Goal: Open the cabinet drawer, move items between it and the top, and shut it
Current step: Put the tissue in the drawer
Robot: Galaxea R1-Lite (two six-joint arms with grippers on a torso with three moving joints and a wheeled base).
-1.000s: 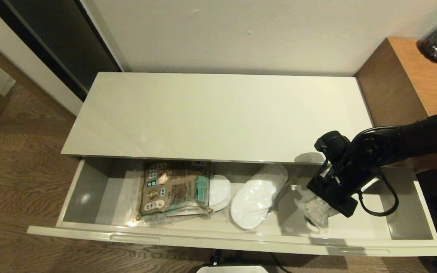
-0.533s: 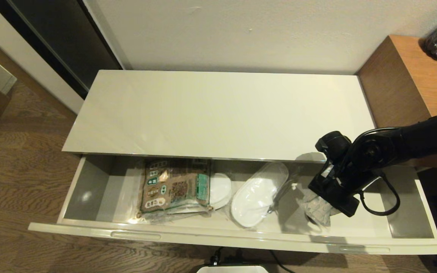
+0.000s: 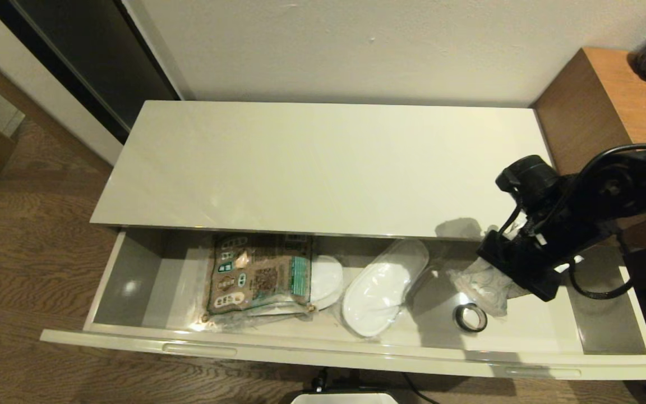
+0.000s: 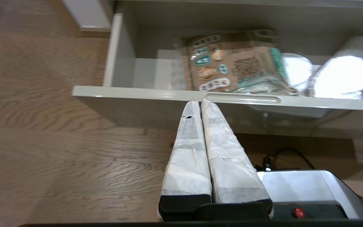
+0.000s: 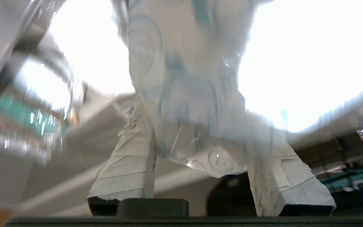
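The cabinet drawer (image 3: pixel 132 336) stands pulled out across the lower part of the head view, below the long cream top (image 3: pixel 312 168). At the right of the frame, the right gripper (image 3: pixel 494 275) hangs over the right part of the drawer, near the front edge of the top. Its claw is about half closed on the tissue pack (image 3: pixel 483 286) — in the right wrist view the two taped fingers (image 5: pixel 128 167) press the wrapped pack (image 5: pixel 184 94) from both sides. The pack hangs from the claw above the drawer floor, clear of it.

Just below the pack in the frame, a small black tape ring (image 3: pixel 471 317) lies on the drawer floor. Left of it, in the middle of the drawer, lies the white slipper (image 3: pixel 379 289) in clear plastic, and further left the brown-and-green packet (image 3: pixel 258 275).

The left gripper (image 4: pixel 199 101) is in front of the drawer's front edge at floor side — its fingers are pressed together, holding nothing.
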